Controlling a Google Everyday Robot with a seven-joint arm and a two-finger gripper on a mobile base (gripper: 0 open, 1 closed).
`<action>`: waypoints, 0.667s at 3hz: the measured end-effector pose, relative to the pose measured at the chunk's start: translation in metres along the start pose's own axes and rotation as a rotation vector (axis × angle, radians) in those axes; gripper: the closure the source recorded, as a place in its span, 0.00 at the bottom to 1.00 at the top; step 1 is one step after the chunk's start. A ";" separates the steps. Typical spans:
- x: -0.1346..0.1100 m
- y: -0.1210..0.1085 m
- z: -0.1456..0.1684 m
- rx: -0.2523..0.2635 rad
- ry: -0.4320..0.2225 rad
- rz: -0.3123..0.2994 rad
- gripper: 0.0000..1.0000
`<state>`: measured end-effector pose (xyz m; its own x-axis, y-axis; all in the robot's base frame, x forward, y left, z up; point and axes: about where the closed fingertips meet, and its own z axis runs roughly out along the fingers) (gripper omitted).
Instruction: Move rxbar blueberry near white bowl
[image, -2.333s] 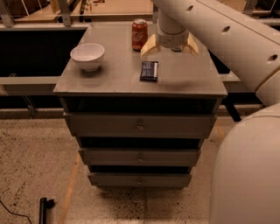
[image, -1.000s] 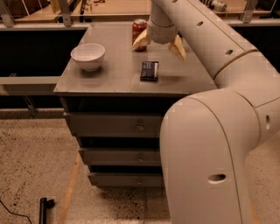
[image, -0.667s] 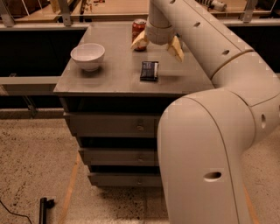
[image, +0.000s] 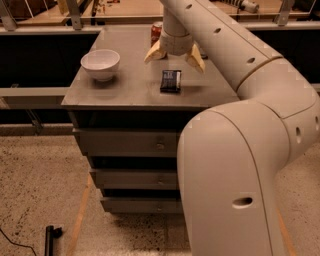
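The rxbar blueberry, a flat dark navy bar, lies on the grey cabinet top right of centre. The white bowl stands at the left of the top, well apart from the bar. My gripper hangs just above and behind the bar, its two pale fingers spread wide and empty. The bar lies below the gap between them, untouched.
A red soda can stands behind the gripper, partly hidden by the arm. My large arm fills the right side of the view. The cabinet has drawers below. A dark rail runs to the left and a black object lies on the floor.
The gripper has shifted forward and lower, closer over the bar, and the arm has swung in to fill the right side. The bar and bowl have not moved.
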<state>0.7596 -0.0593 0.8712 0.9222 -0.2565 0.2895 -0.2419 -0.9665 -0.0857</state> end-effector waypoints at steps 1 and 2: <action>-0.009 -0.008 0.009 -0.022 -0.012 -0.054 0.00; -0.012 -0.011 0.016 -0.042 -0.005 -0.074 0.16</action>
<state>0.7561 -0.0451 0.8535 0.9396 -0.1842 0.2886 -0.1853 -0.9824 -0.0237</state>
